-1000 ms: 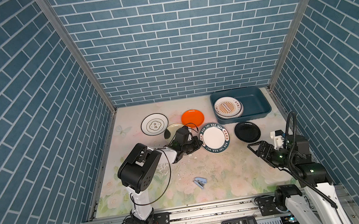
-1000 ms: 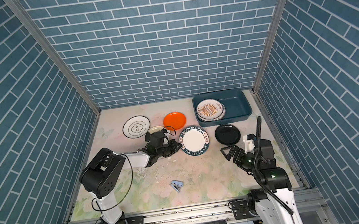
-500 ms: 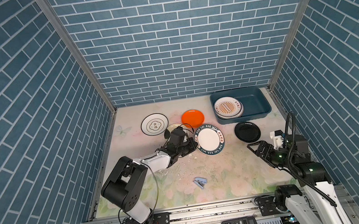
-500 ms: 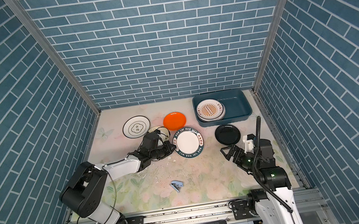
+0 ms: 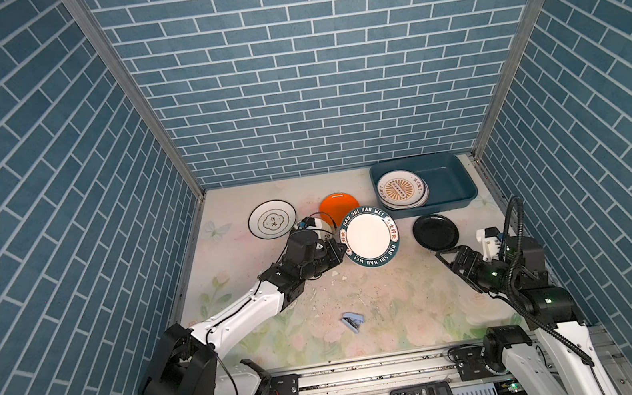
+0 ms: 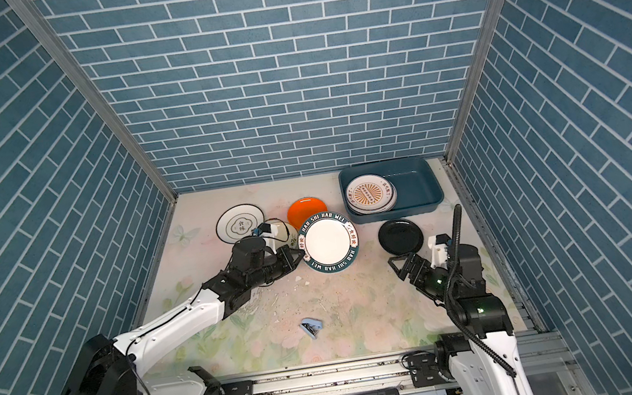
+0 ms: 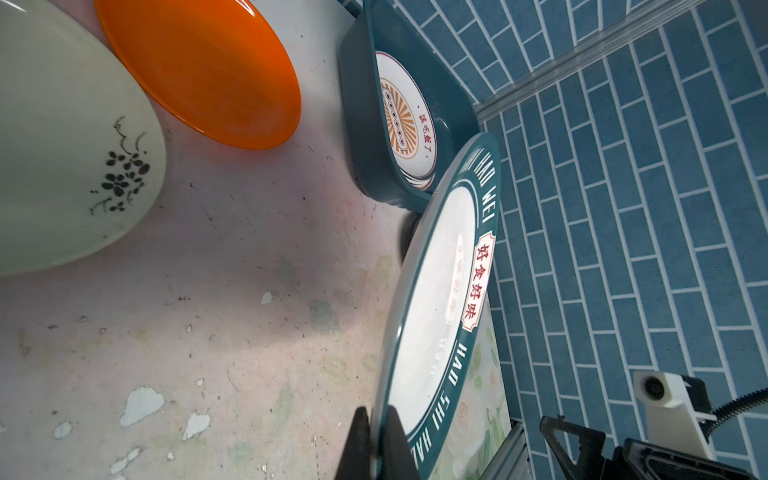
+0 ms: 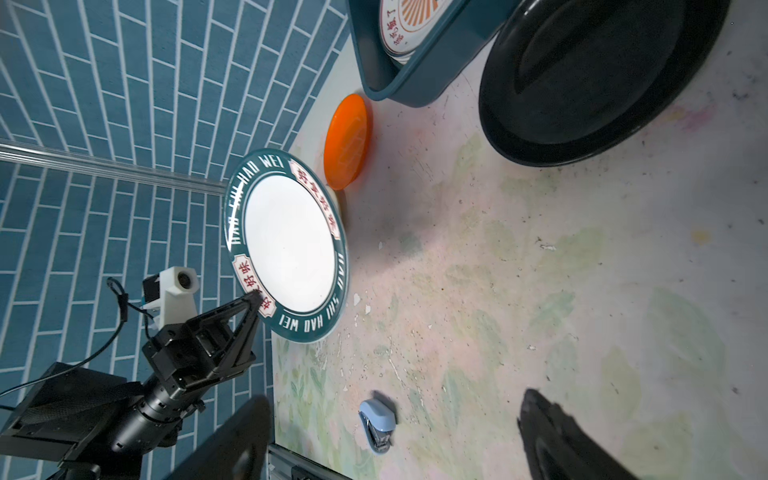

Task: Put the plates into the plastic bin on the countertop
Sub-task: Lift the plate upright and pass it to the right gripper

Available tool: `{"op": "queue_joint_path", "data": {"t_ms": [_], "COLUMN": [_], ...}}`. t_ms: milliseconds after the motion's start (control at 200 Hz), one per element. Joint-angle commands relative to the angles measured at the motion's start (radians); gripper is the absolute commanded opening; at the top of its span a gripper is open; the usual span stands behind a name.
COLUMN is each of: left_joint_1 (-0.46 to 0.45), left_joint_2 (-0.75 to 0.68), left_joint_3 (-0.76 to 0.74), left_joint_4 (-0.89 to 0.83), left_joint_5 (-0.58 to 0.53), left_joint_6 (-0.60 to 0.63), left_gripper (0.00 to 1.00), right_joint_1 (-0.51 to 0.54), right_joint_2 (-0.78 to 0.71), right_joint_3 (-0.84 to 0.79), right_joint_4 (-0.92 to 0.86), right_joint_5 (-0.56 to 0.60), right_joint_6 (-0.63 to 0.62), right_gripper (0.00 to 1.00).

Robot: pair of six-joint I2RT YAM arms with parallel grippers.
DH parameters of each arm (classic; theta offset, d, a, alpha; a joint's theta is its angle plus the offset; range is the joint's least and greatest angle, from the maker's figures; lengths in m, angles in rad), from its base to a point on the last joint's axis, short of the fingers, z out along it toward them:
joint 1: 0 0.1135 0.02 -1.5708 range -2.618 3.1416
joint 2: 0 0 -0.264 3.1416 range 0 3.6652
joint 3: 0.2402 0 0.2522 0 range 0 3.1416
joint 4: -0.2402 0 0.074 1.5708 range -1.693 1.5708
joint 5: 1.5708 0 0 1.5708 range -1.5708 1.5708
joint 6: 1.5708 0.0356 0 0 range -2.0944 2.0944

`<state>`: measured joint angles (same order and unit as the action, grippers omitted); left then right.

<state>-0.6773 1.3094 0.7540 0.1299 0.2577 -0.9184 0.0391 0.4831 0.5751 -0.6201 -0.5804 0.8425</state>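
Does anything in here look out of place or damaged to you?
Yes. A small blue stapler lies on the countertop, odd beside dinner plates. The print around it is chipped, with white flakes scattered. The teal-rimmed plate is tilted only because the left jaws pinch its rim.

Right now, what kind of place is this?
Likely a lab test cell mocked up as a kitchen: brick-print walls on metal posts, floral countertop with plates and a bin, two arms on a rail.

The teal-rimmed plate (image 5: 369, 235) reads "HAO SHI HAO WEI" — its red panels, "好食好味".
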Motion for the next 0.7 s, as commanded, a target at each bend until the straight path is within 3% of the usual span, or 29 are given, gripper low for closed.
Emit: {"op": "queue_joint_path", "data": {"t_ms": [0,295,460,695], "left_joint_1": [-0.042,-0.118,-0.165,-0.200], "left_joint_2": [-0.028,-0.007,0.027,0.050], "left_joint_3": [0.068,0.132,0.145,0.167], "left_joint_4": [-0.031,-0.012,0.048,0.061], "left_joint_5": [-0.003,0.003,0.048,0.064], "left_joint_6": [0.020,0.028,0.023,0.025], "left_gripper": [0.00,0.00,0.00,0.00], "right_joint_1": [0.001,0.003,0.002,0.003], "right_joint_2": [-0.027,0.000,-0.023,0.004], "right_joint_3": [0.033,0.022,-0.043,-0.066], "right_joint_4": [0.084,0.136,0.252,0.233], "right_joint_5": [-0.044,-0.081,-0.102,-0.082], "right_joint_6": [0.083,0.101,0.160,0.134], "right_gripper": [0.91,0.82,0.78,0.67]}}
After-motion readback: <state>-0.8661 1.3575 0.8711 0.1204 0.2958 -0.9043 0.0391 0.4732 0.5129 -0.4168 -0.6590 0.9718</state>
